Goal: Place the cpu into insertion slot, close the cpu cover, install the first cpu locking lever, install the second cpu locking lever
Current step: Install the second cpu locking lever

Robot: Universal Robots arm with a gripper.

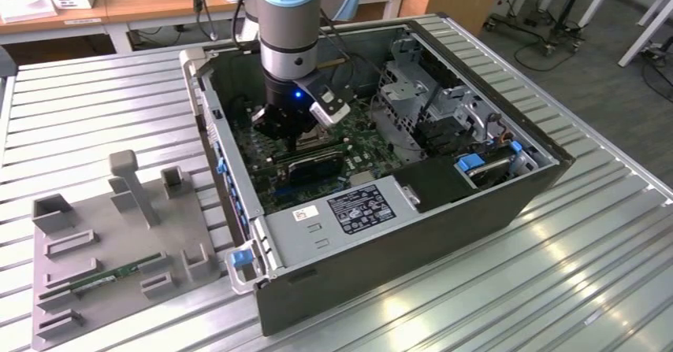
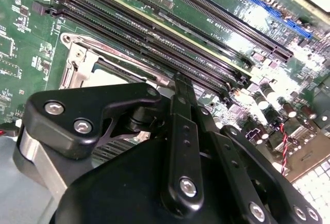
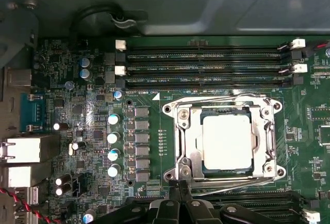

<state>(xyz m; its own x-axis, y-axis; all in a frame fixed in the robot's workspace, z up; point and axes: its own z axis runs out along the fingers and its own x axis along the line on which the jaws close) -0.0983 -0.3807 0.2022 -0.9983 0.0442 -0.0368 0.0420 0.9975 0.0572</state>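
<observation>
My gripper (image 1: 282, 124) hangs inside the open computer case (image 1: 505, 202), low over the green motherboard (image 3: 77, 110). In both wrist views my fingers (image 3: 178, 190) come together into one narrow tip with no gap between them, and nothing is clamped there. That tip sits right at the edge of the cpu cover (image 3: 188, 131), beside the thin wire locking lever (image 3: 242, 187) that runs along that side of the socket; from here it looks like contact with the lever, though I cannot be sure.

The cpu (image 3: 227, 140) lies flat in the insertion slot (image 3: 225, 171), its pale metal face showing through the cover's square window. The cover is down over it, its silver frame lying level around the chip. A second wire lever (image 3: 216, 101) curves along the opposite edge of the frame.

Room is tight on two sides: black memory slots (image 3: 206, 69) run just beyond the far edge of the socket, and another bank lies directly under my fingers. A row of capacitors (image 3: 113, 144) stands near one short side. In the exterior view the case wall (image 1: 226, 179) rises at the exterior view's left of my arm, and the grey drive cage (image 1: 415, 100) stands at its right, leaving a narrow well around me.
</observation>
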